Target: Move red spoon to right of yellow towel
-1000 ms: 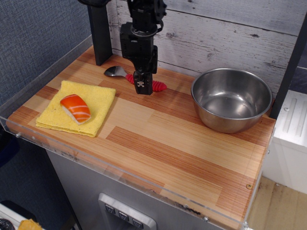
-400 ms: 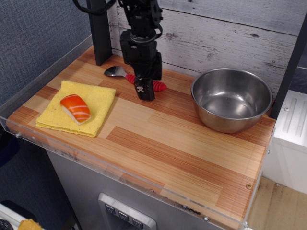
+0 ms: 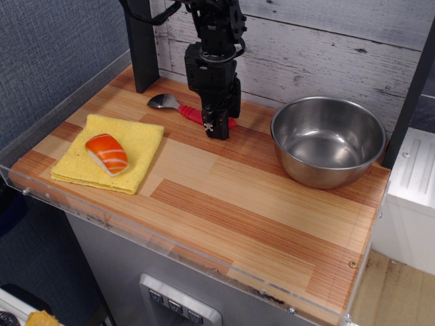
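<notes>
In the only view, from the front and above, the red spoon (image 3: pixel 182 108) lies flat on the wooden table (image 3: pixel 272 204) near the back wall, behind the yellow towel (image 3: pixel 139 139) and a little apart from it. Its silver bowl points left and its ribbed red handle runs to the right, where it passes behind the gripper (image 3: pixel 218 128). The gripper hangs low at the end of the handle; if its fingers are spread or pressed on the handle, I cannot tell from this angle. The spoon looks light and stiff. I judge the ribbed handle as the best place to hold, since the ribs give grip, while the shiny bowl is probably slippery. A sushi piece (image 3: pixel 107 153) sits on the towel, and a metal bowl (image 3: pixel 328 139) stands well to the right.
</notes>
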`<control>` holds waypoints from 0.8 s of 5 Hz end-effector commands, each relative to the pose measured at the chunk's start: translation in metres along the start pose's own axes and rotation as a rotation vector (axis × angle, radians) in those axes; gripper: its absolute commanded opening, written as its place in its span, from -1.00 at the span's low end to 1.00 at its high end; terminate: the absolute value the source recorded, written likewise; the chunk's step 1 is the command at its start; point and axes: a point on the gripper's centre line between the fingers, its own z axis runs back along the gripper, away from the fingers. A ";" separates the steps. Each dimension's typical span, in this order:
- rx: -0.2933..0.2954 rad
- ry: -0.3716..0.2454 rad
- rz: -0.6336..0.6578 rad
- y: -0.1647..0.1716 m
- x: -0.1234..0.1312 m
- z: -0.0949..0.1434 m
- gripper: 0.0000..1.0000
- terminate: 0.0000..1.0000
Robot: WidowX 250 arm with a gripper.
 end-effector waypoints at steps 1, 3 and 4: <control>-0.039 -0.019 -0.017 0.005 -0.007 0.003 -1.00 -1.00; -0.063 0.004 -0.051 0.005 -0.009 0.021 -1.00 -1.00; -0.090 -0.004 -0.047 0.004 -0.009 0.039 -1.00 -1.00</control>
